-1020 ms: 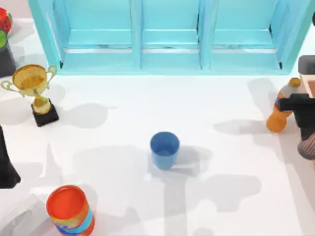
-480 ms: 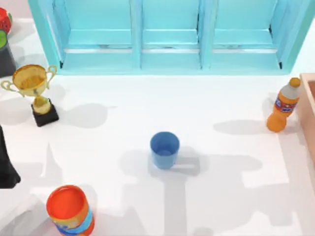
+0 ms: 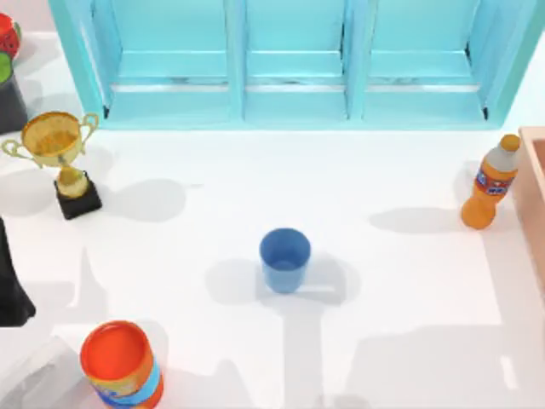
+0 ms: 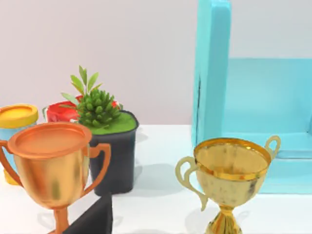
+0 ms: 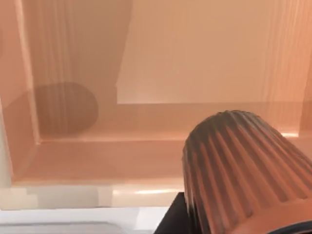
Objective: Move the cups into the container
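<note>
Container [image 3: 536, 192] and ribbed cup [image 5: 243, 170] cut off.

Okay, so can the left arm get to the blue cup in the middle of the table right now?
Probably yes. The blue cup stands upright alone on open table, nothing touching it. The gold trophy and the orange-red canister sit off to the table's left, apart from the cup, so they might only narrow the approach.

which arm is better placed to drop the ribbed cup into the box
Right. Its wrist view shows the ribbed cup hanging right over the peach box. That box sits at the table's right edge, while the left wrist view faces the trophies, with the gold trophy on the right.
</note>
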